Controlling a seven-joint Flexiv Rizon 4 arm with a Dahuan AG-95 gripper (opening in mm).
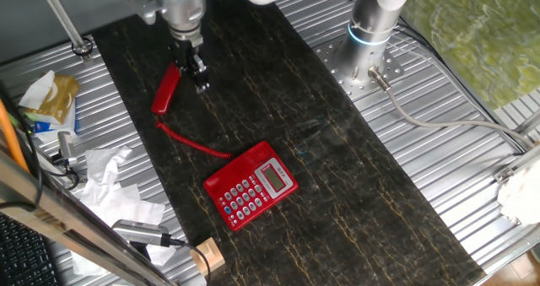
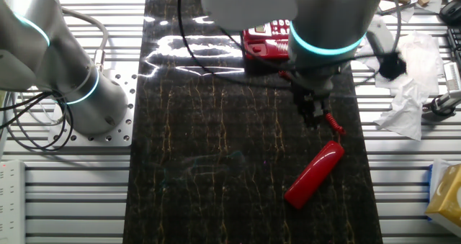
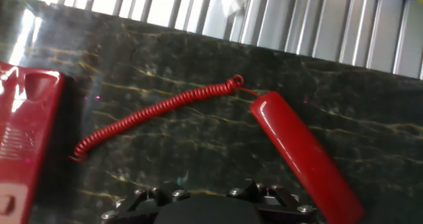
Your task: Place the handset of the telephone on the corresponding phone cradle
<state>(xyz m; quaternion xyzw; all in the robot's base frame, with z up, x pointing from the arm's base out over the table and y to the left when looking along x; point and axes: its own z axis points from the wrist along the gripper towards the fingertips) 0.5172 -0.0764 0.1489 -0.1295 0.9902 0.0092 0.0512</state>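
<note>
The red handset [image 1: 166,89] lies flat on the dark mat, apart from the telephone [image 1: 251,185], and its coiled cord [image 1: 192,142] runs between them. My gripper [image 1: 197,73] hangs well above the mat beside the handset's far end, touching nothing; it looks open and empty. In the other fixed view the gripper [image 2: 315,113] is above the handset [image 2: 315,173], and the arm partly hides the telephone [image 2: 265,44]. The hand view shows the handset [image 3: 301,151] at right, the cord [image 3: 158,110] in the middle, and the phone cradle [image 3: 26,128] at the left edge. My fingertips are at the bottom of that frame.
Crumpled white paper [image 1: 105,180], a yellow-and-white package [image 1: 46,96] and cables lie on the ribbed metal table left of the mat. A small wooden block [image 1: 207,256] sits at the mat's near corner. A second arm's base [image 1: 371,33] stands at the back right.
</note>
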